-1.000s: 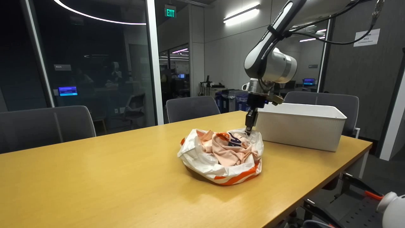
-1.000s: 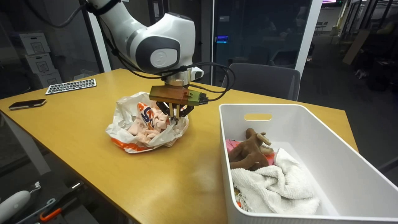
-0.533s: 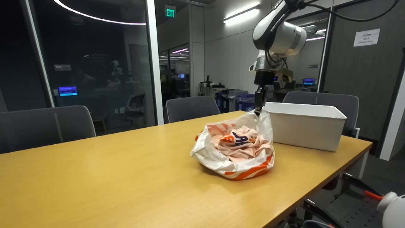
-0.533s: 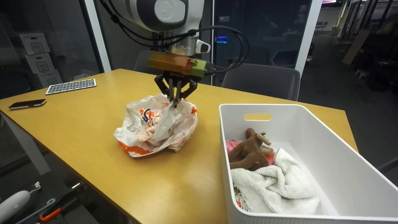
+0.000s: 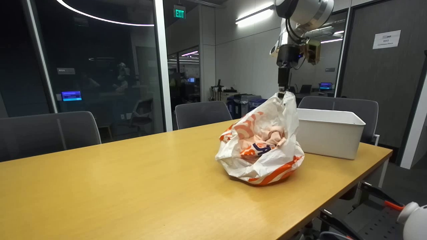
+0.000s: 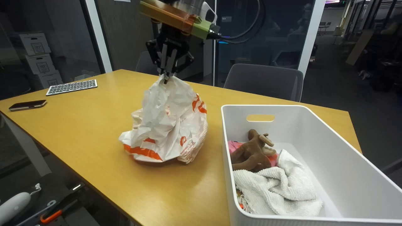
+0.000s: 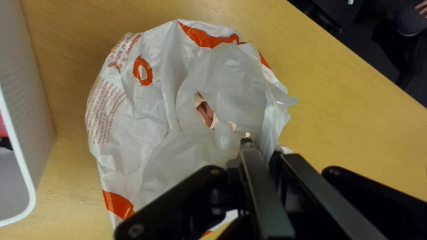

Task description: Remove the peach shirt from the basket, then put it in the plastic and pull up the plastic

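The white and orange plastic bag stands on the table with its upper edge pulled up to a peak. It also shows in an exterior view and in the wrist view. My gripper is shut on that edge, above the bag; its fingers also show in an exterior view and in the wrist view. The peach shirt lies bunched inside the bag. In the wrist view a bit of the shirt shows through a hole in the plastic; the rest is hidden.
The white basket stands beside the bag on the table. It holds a brown plush toy, a white towel and some pink cloth. A keyboard and a phone lie at the table's far end.
My gripper has risen high with the bag's edge in its fingers. The bag has gone from low and wide open to tall, and has slid a little towards the basket, with the shirt inside.
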`<state>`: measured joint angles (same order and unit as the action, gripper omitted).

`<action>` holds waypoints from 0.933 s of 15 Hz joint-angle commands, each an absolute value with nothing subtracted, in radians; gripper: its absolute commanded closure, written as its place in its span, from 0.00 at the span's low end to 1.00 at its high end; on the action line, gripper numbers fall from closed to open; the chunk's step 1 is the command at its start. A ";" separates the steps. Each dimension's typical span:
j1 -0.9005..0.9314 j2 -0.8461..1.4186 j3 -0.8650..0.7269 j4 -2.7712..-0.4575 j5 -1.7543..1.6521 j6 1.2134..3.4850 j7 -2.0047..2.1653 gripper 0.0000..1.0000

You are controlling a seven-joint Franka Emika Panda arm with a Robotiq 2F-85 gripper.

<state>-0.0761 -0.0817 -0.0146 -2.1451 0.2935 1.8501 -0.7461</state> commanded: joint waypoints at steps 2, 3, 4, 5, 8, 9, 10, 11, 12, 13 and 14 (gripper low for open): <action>-0.066 -0.004 -0.052 -2.110 0.366 1.745 -0.761 0.97; -0.068 0.009 -0.052 -2.108 0.365 1.734 -0.760 0.72; -0.069 0.015 -0.051 -2.109 0.358 1.737 -0.761 0.71; -0.071 0.022 -0.050 -2.106 0.354 1.742 -0.755 0.68; -0.062 -0.020 -0.038 -2.125 0.228 1.827 -0.765 0.43; -0.059 -0.033 -0.036 -2.124 0.185 1.839 -0.748 0.33; -0.054 -0.056 -0.032 -2.125 0.138 1.848 -0.738 0.26; -0.046 -0.080 -0.026 -2.131 0.101 1.866 -0.732 0.18; -0.040 -0.105 -0.023 -2.139 0.085 1.892 -0.750 0.08; -0.033 -0.124 -0.022 -2.148 0.115 1.933 -0.771 0.01; -0.025 -0.129 -0.024 -2.147 0.160 1.948 -0.788 0.00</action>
<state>-0.0494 -0.0619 -0.0265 -2.1245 0.1220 1.8848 -0.7560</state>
